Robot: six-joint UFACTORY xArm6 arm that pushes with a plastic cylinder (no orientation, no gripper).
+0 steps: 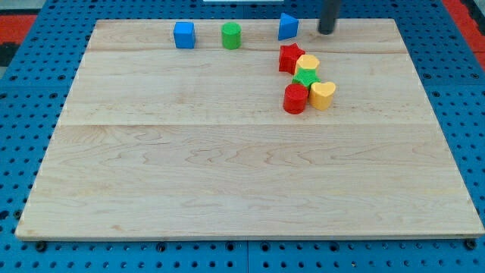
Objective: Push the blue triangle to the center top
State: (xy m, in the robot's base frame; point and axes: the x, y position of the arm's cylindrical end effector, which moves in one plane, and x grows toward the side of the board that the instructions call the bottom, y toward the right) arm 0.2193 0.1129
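The blue triangle stands near the top edge of the wooden board, a little right of centre. My tip is at the view's top, just to the right of the blue triangle, with a small gap between them. The rod rises out of the view's top.
A blue cube and a green cylinder stand at the top, left of the triangle. Below the triangle is a cluster: a red star, a yellow block, a green block, a red cylinder and a yellow heart.
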